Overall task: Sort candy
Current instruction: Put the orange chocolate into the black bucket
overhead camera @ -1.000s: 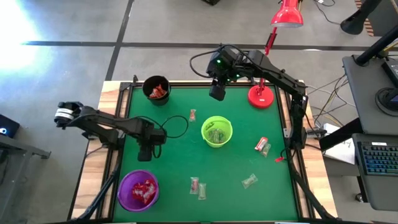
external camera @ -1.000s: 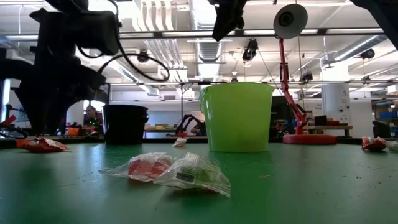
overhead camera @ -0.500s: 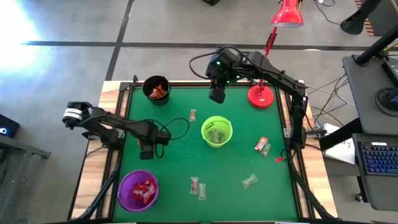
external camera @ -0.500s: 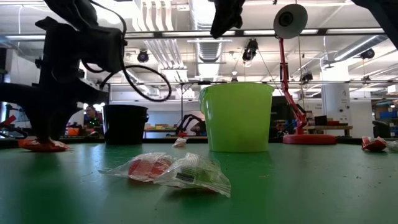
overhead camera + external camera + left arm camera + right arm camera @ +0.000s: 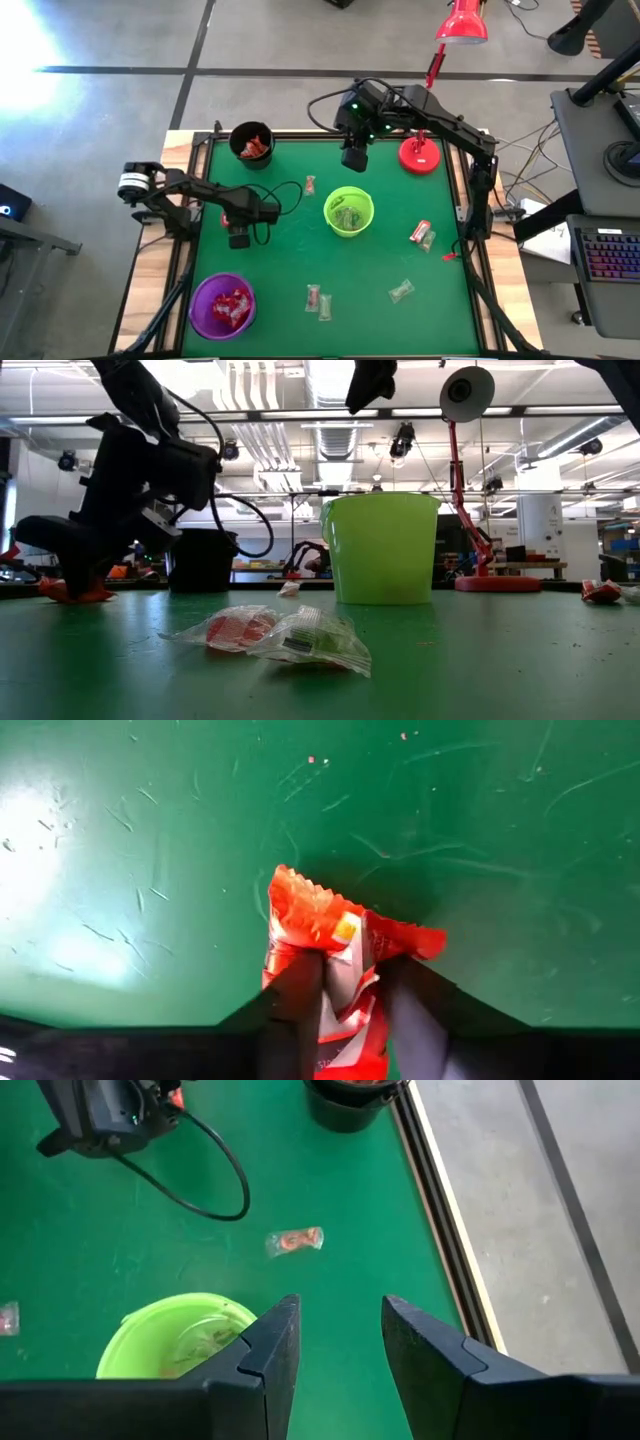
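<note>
Since the left hand (image 5: 345,1010) is pinched on a red candy (image 5: 335,945) at the desk (image 5: 290,260) just beyond the purple cup (image 5: 222,305), the table top lies directly below; right hand (image 5: 335,1350) hovers open, far off.

Bright overhead light, sharp views

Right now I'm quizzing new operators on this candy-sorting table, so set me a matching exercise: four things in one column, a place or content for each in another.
Things:
1. purple cup
2. green cup
3. black cup
4. red lamp base

Places or contents:
A. far right of the mat
B. holds clear-wrapped candy, mid-table
C. near left corner, red candy inside
D. far left corner, red candy inside

Pairs: 1-C, 2-B, 3-D, 4-A
</note>
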